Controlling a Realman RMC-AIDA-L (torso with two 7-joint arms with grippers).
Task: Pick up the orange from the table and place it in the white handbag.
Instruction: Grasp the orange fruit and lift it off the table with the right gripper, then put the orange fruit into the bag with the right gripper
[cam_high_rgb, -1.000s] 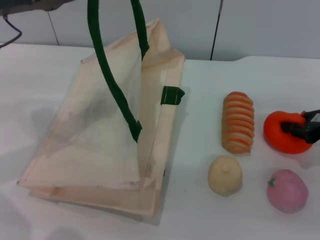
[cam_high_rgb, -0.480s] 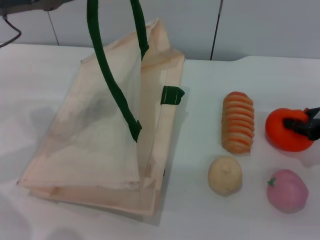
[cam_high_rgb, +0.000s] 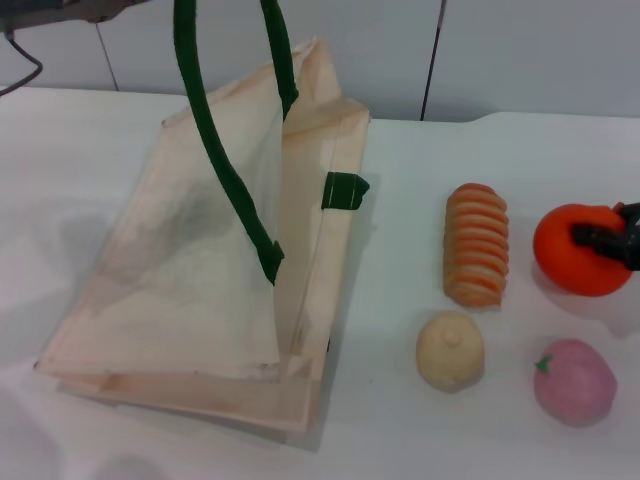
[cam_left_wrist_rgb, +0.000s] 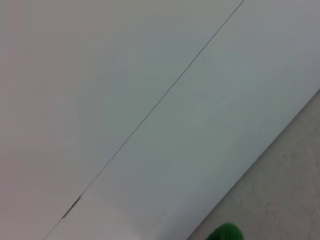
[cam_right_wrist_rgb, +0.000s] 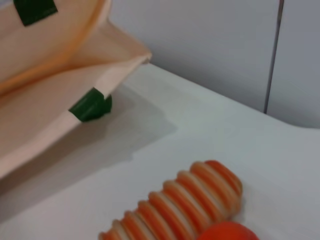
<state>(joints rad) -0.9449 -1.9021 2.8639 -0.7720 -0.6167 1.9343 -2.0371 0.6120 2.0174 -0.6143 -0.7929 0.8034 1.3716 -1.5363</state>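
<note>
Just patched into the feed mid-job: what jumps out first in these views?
The white handbag dominates the table's left half, one dark green handle pulled up out of the head view toward the left arm. At the far right edge the right gripper is on the orange, dark fingers across its top. Beside it lie a ribbed orange-and-cream piece, a cream round piece and a pink fruit.

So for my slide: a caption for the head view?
Right gripper grips the orange at the table's right edge; the white handbag lies left.
</note>
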